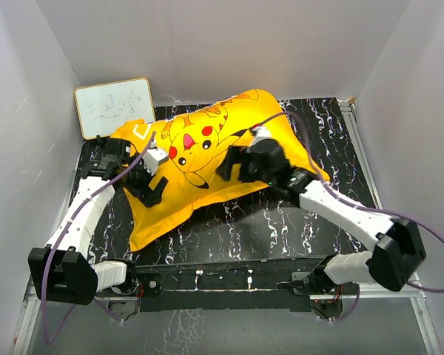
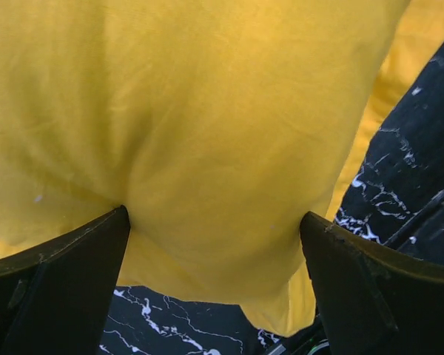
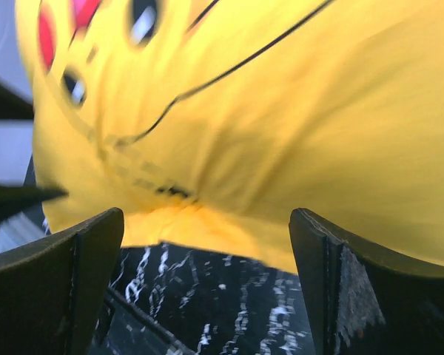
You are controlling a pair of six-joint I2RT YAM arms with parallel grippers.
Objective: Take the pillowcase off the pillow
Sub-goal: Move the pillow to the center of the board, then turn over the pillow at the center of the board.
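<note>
The yellow Pikachu pillowcase (image 1: 207, 159) lies diagonally across the black marbled table, plump and filled. The white pillow is hidden inside it. My left gripper (image 1: 149, 183) is open at the case's left side; in the left wrist view its fingers (image 2: 66, 281) stand wide apart with yellow fabric (image 2: 207, 148) bulging between them. My right gripper (image 1: 233, 164) is open over the case's middle near edge; in the right wrist view the case (image 3: 281, 126) fills the view above the open fingers (image 3: 355, 296), with Pikachu's face at the upper left.
A small whiteboard (image 1: 113, 107) leans at the back left corner. White walls enclose the table (image 1: 281, 222) on three sides. A metal rail runs along the near edge by the arm bases. A purple cable crosses each arm.
</note>
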